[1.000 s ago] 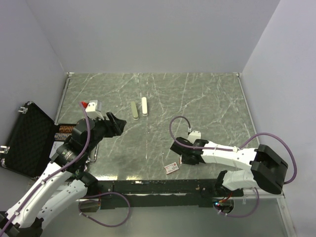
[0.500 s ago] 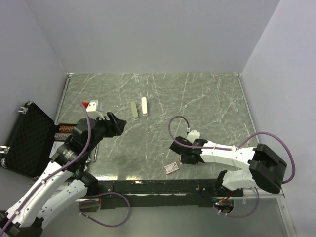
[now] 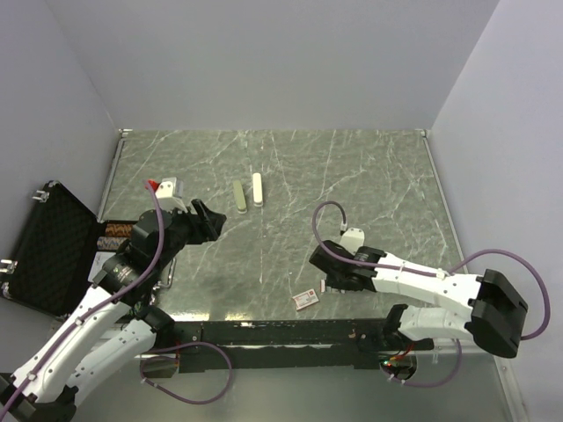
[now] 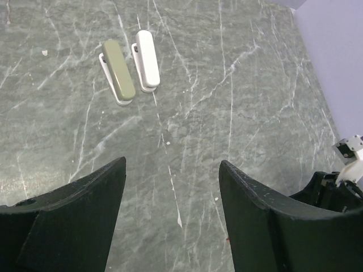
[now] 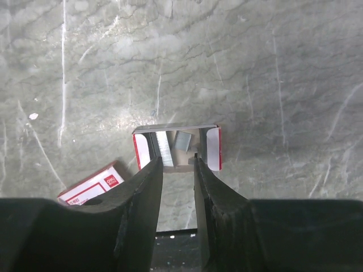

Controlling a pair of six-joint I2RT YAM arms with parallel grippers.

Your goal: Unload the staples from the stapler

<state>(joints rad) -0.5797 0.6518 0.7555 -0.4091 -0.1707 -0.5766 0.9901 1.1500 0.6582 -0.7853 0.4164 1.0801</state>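
Marbled grey-green tabletop (image 3: 369,176) between pale walls (image 3: 264,61) holds staples (image 5: 164,148) in a box (image 5: 213,148).

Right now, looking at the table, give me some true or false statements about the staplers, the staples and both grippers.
1. The green stapler and the white stapler lie side by side. True.
2. The left gripper holds the green stapler. False: its jaws stand open and empty, apart from both staplers.
3. The staples lie in the open red-and-white tray under the right gripper. True.
4. The black case lies on the right of the scene. False: it lies at the far left.
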